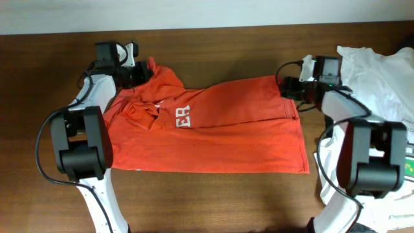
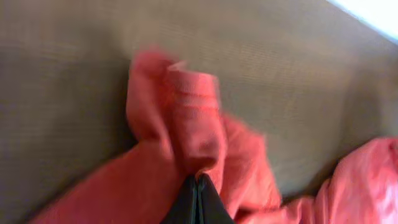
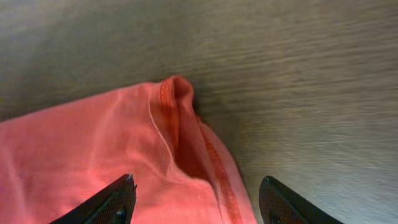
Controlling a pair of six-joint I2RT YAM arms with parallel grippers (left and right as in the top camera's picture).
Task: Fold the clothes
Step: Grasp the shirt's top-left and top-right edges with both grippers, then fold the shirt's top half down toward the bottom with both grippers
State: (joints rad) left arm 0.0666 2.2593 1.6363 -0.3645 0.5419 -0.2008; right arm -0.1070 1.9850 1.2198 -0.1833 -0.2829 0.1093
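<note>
An orange-red T-shirt [image 1: 226, 133] lies spread across the brown table [image 1: 213, 200], with white letters [image 1: 183, 117] showing near its left side. My left gripper [image 1: 143, 72] is at the shirt's far left corner. In the left wrist view it [image 2: 198, 179] is shut on a bunched fold of the shirt [image 2: 186, 118], which stands up from the table. My right gripper [image 1: 289, 88] is at the shirt's far right corner. It [image 3: 198, 186] is open in the right wrist view, its fingertips [image 3: 123, 190] either side of the hemmed corner [image 3: 177, 118], not gripping it.
A pile of white clothes [image 1: 378, 68] lies at the far right of the table, just behind my right arm. A green-and-white item [image 1: 409, 165] shows at the right edge. Bare wood runs along the table's near side and behind the shirt.
</note>
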